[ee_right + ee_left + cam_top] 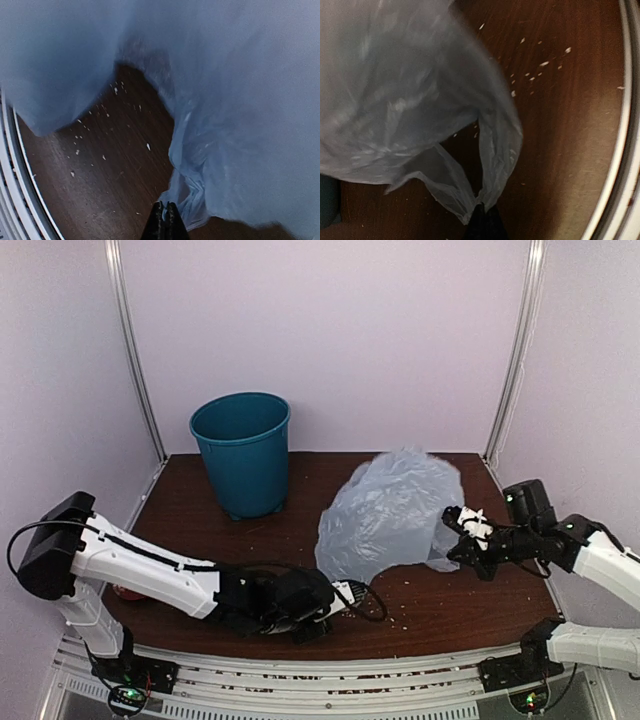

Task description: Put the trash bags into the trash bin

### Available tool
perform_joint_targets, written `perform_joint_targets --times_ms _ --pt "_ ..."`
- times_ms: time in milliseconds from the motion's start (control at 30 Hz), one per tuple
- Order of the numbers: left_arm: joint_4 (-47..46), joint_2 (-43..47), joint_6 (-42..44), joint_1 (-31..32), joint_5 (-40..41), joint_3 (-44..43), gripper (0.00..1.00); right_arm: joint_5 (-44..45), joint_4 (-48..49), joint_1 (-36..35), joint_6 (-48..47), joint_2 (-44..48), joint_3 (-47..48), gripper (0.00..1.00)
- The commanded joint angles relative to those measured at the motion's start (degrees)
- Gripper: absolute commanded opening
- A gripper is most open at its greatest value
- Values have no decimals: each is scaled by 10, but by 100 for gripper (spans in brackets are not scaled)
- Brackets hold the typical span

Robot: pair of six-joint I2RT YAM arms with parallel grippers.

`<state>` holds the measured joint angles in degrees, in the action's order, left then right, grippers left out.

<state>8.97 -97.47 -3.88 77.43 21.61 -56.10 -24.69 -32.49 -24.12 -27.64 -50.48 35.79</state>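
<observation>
The pale blue-grey translucent trash bag (390,512) billows above the middle right of the dark wooden table. My left gripper (485,209), low near the table's front edge, is shut on the bag's handle loops (470,192). In the top view that gripper (352,597) sits just under the bag's lower left corner. My right gripper (165,206) is shut on a bunched fold of the bag's edge (192,192); from above it (455,535) is at the bag's right side. The teal trash bin (241,452) stands upright at the back left, apart from the bag.
Small pale crumbs (80,137) are scattered over the wooden table (440,605). A metal rail (620,150) runs along the table's near edge. Purple walls close in the back and both sides. A small red object (126,591) peeks out under the left arm.
</observation>
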Motion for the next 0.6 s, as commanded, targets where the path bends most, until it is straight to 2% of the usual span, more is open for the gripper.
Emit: perform_joint_targets --times_ms 0,133,200,367,567 --pt "-69 103 -34 26 4 -65 0 -136 -58 -2 -59 77 125 0" --pt "-84 129 -25 26 10 -79 0 -165 -96 -2 -58 84 156 0" --pt "-80 135 -3 26 21 -113 0 -146 -71 -3 -25 84 174 0" --pt "-35 96 85 -8 68 -315 0 33 85 -2 109 31 278 0" --pt "23 -35 212 -40 107 -648 0 84 138 -3 115 -84 518 0"
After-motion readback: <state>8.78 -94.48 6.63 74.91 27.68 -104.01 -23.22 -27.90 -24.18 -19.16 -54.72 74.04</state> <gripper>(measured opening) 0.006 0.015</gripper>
